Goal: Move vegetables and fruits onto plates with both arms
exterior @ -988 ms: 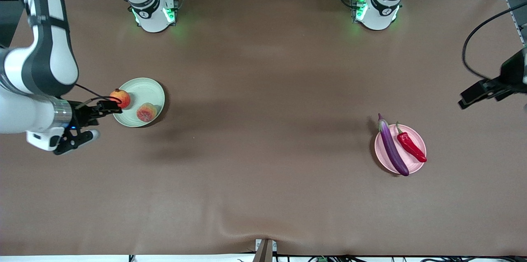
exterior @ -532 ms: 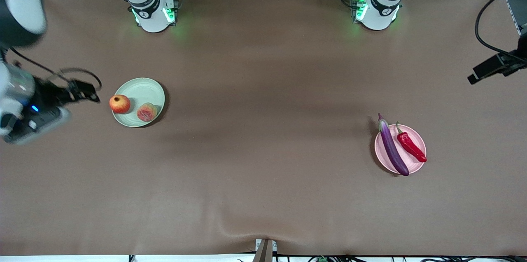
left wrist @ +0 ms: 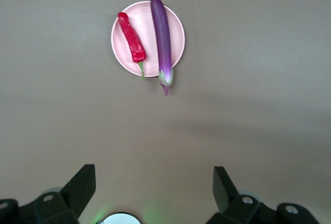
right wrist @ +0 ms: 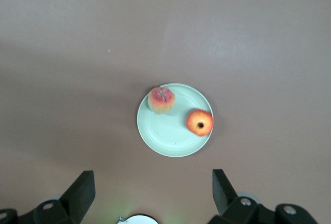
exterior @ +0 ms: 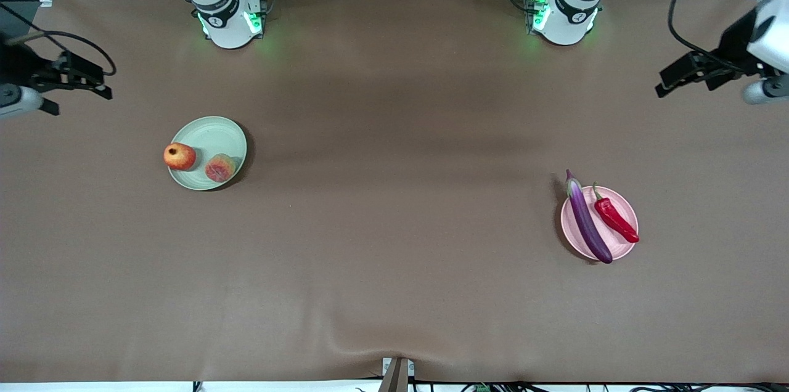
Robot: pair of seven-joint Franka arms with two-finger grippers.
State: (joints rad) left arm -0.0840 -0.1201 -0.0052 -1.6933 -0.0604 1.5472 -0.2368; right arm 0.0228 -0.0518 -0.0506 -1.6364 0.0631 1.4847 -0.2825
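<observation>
- Left hand (exterior: 669,81): empty, fingers (left wrist: 83,185) spread wide in the left wrist view. In the front view it hangs at the upper right of the frame, over bare desk (exterior: 394,269).
- Right hand (exterior: 92,81): empty, fingers (right wrist: 83,188) spread wide. It hangs at the upper left of the front frame, over bare desk.
- Pink plate (exterior: 622,201): lower right of the front frame, well apart from the left hand. It carries the eggplant (exterior: 588,222), whose ends overhang the rim, and the chili pepper (exterior: 613,219) just beside it.
- Green plate (exterior: 212,133): left of centre in the frame, below the right hand. The apple-like fruit (exterior: 179,156) sits on its rim; the peach-like fruit (exterior: 219,168) lies inside.
- Step in hand, as judged: all four items are plated, so the transfer appears complete.
- Next move, as judged: no grasp required; hold both arms clear of the plates.
</observation>
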